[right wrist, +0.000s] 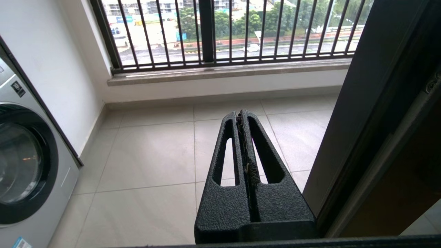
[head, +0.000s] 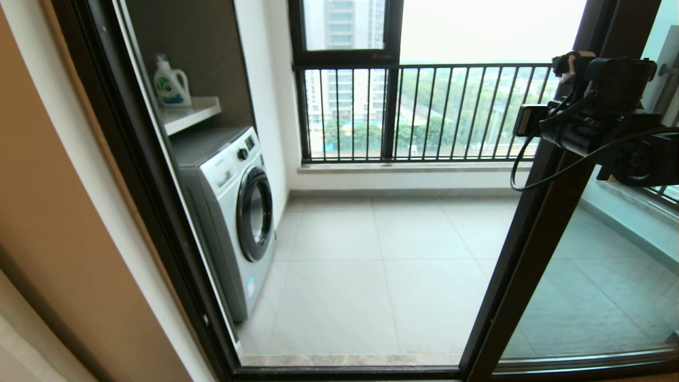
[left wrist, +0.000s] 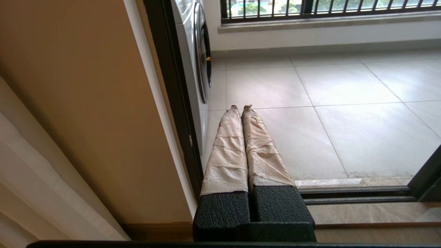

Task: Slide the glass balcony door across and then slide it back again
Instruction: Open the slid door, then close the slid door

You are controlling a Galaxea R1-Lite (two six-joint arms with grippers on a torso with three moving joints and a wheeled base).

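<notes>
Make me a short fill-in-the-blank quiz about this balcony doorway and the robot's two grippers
1. The fingers of the right gripper are ____.
2. The glass balcony door stands at the ____ side of the opening in the head view.
3. The bottle stands on a shelf above the ____.
4. The left gripper has its fingers wrapped in pale ____.

Missing words: shut; right; washing machine; tape

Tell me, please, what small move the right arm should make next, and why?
Probably move the right gripper, shut and empty, off to the right, away from the glass balcony door upright beside it and leave the door where it stands. The doorway stands wide open, the gripper is raised next to the frame, and the left gripper sits low and shut by the wall.
</notes>
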